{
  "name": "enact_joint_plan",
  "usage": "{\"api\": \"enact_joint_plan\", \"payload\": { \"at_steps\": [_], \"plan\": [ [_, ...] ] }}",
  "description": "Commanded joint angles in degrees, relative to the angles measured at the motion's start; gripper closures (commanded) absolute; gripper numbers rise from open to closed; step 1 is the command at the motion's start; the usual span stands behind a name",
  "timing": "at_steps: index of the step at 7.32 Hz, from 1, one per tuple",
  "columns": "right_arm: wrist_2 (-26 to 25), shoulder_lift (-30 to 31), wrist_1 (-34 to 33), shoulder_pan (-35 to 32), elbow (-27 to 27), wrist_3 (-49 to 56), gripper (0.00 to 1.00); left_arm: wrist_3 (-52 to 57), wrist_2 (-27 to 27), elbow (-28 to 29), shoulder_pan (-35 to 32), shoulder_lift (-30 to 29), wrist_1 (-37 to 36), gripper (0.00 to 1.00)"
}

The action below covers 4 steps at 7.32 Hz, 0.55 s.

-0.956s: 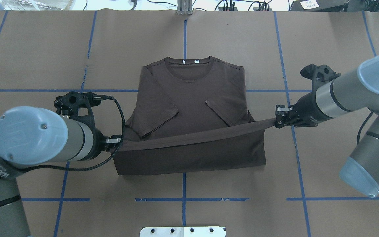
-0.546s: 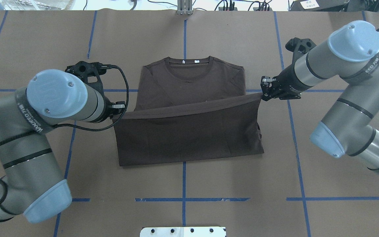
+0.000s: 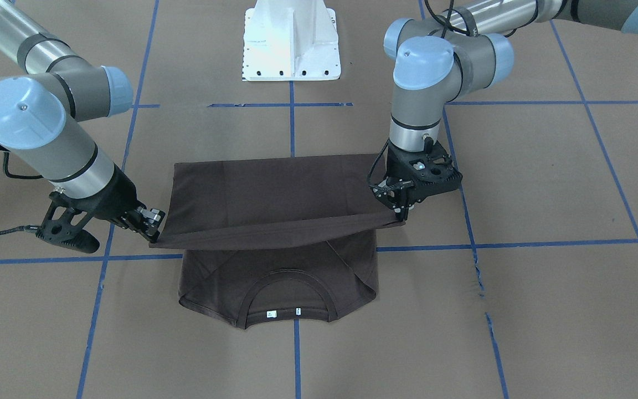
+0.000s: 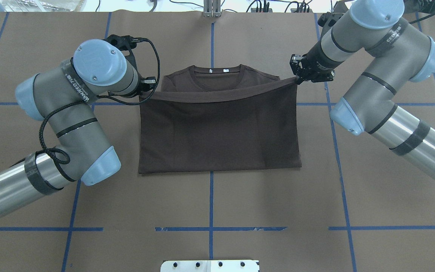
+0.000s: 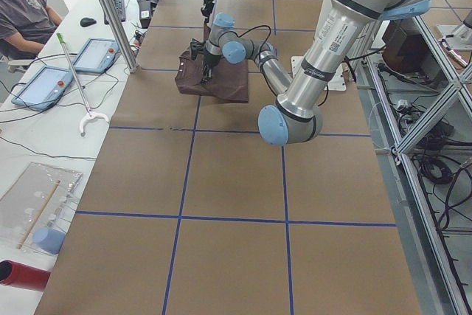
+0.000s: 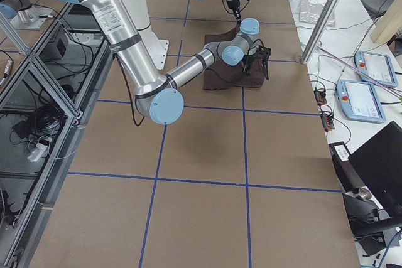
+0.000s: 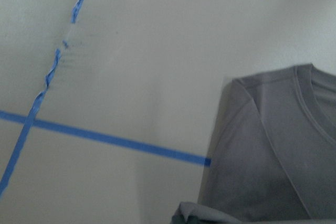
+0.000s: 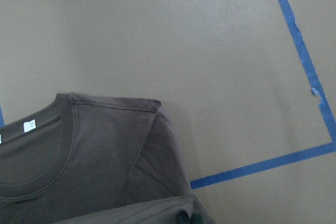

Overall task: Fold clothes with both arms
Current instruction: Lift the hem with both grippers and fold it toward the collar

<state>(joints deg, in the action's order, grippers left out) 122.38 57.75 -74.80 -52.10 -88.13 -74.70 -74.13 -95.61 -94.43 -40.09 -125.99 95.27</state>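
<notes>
T-shirt hem carried toward collar, corners between jaws.

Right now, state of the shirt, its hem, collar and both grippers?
T-shirt: half folded, lower part doubled over toward the neck.
Hem: raised, stretched between both grippers.
Collar: uncovered, lying flat.
Left gripper: shut on hem corner.
Right gripper: shut on hem corner.
</notes>
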Motion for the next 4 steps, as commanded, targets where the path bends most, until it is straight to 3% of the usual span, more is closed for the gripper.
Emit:
{"api": "enact_joint_plan", "payload": {
  "at_steps": [1, 4],
  "plan": [
    [-0.12, -5.35, 0.09, -0.72, 7.33, 0.26, 1.00, 1.10, 0.07, 7.91, -2.09, -3.72, 4.37, 1.00],
    [-0.21, -5.28, 4.74, -1.43, 12.18, 0.87, 1.00, 1.18, 0.42, 13.21, -2.36, -3.82, 9.67, 1.00]
  ]
}}
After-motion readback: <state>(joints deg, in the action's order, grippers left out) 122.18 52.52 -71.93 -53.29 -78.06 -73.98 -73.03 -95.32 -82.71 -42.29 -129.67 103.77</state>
